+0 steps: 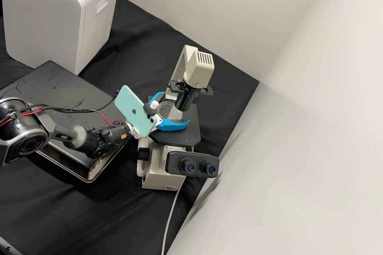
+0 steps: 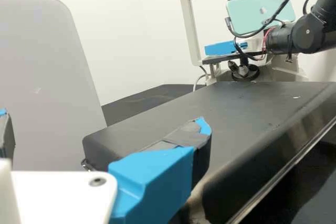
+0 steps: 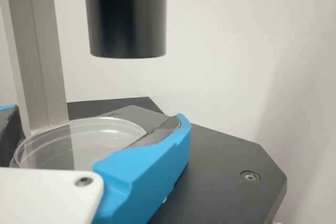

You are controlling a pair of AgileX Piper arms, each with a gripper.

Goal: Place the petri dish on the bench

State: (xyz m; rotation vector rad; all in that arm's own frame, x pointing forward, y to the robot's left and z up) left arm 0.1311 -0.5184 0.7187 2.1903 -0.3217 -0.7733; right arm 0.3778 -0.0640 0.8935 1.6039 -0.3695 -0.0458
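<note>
Clear petri dish [image 1: 167, 111] on the microscope stage [image 1: 191, 133] toward its rear edge, beneath the dark condenser [image 3: 126, 14], right gripper [image 1: 174, 109] clamped on its rim, left gripper [image 2: 102, 129] fingers apart, at a black slab's [image 2: 252, 114] corner

soft, even, bright light fills the high view. the pale wall [image 1: 319, 127] glows from 1 to 5 o'clock, while the black bench [image 1: 60, 215] soaks light up. the microscope [image 1: 157, 167] casts a faint grey shadow on the wall near 5 o'clock. the glossy dark slab [image 1: 60, 87] at 9 o'clock carries pale reflections, and shows a sheen in the left wrist view. the clear dish [image 3: 73, 145] has weak glints along its rim.
</note>
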